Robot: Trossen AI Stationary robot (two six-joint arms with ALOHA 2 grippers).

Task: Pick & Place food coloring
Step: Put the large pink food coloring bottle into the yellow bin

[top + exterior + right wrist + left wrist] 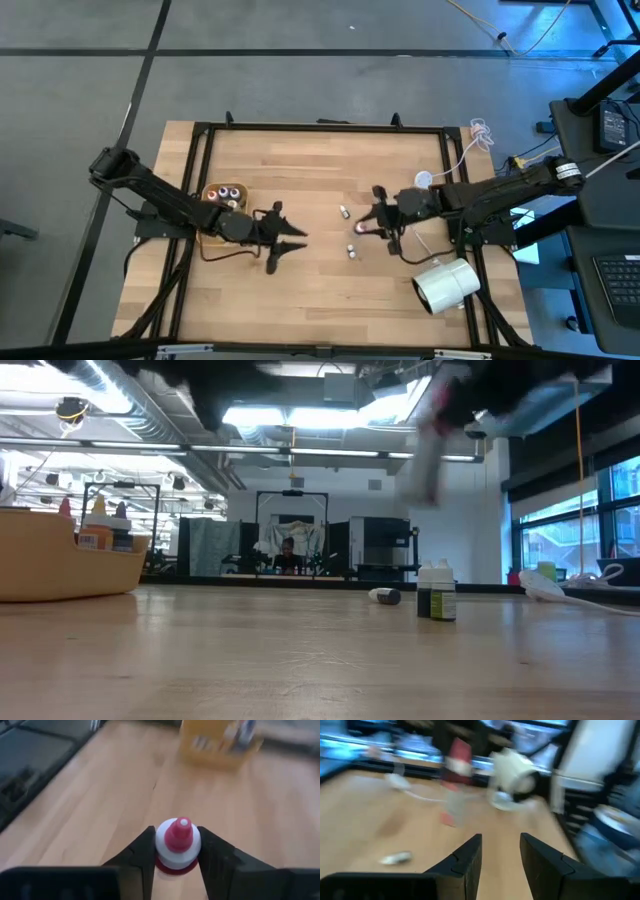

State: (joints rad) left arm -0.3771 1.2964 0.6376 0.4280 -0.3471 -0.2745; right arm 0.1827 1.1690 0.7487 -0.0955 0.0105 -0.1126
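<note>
Right gripper (175,851) pinches a red-capped food coloring bottle (177,842) above mid-table.

Three more bottles sit close by on the wood, one lying on its side (343,211) and two upright (352,251). The tan tray (211,238), holding several bottles, sits at the left, and the left gripper (500,856) hovers just beside it, fingers slightly parted and empty. A white cylinder (446,284) lies near the right edge.
</note>
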